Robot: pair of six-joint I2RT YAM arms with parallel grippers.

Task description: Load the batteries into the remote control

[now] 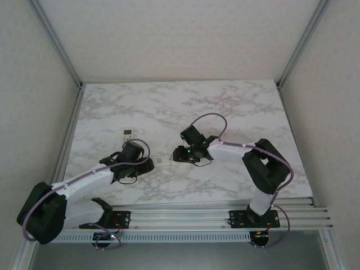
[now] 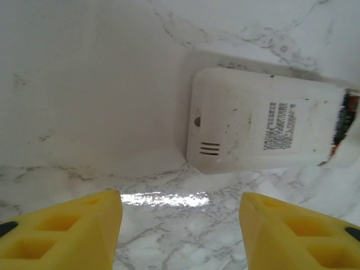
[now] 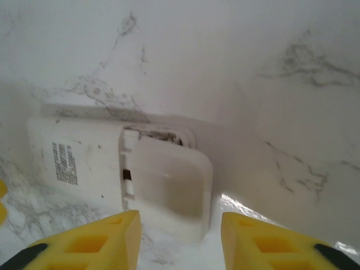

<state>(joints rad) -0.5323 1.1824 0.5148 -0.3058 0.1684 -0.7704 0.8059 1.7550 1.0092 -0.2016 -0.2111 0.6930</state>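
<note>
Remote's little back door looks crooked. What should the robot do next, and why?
Probably slide the cover shut with the right gripper: it sits askew on the remote, a dark gap along its far edge, and the open jaws line up with its end.

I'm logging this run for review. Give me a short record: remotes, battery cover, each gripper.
remote: white, face down on the table
battery cover: lying askew at one end, not flush
second remote: face up, farther back
left gripper: open, empty
right gripper: open, empty, at the cover
</note>
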